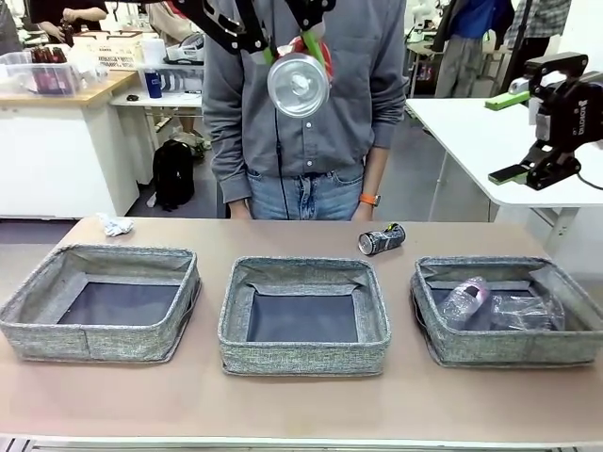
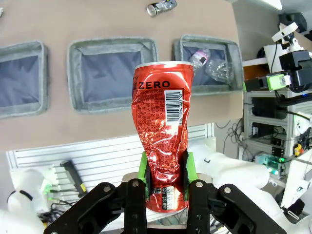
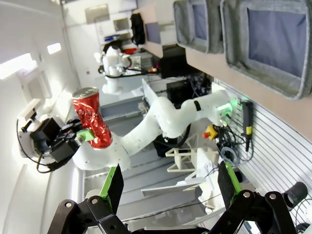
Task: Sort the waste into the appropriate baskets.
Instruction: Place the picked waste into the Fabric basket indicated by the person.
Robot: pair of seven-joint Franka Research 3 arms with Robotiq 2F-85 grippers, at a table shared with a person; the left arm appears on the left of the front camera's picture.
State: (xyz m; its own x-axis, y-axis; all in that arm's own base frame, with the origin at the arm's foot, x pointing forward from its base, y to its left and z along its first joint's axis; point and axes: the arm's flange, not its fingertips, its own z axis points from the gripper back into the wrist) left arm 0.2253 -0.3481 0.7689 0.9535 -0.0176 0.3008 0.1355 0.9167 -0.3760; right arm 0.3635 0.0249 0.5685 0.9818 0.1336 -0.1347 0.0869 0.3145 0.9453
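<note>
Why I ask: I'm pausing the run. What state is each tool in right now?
Left tool: closed on the red drink can.
Right tool: open, holding nothing.

— What's behind this long tan table [image 1: 301,414]?

— On the left, a white counter with a wooden top [image 1: 57,141] and a clear plastic box [image 1: 38,71] on it. A blue cup [image 1: 154,85] stands just past that. A black backpack [image 1: 174,174] sits on the grey floor [image 1: 415,188] beside the counter.

— And to the right?

— A plain white table [image 1: 462,132] (the light falls bright on it). Below our table's near edge there's a white slatted panel [image 2: 97,156].
</note>
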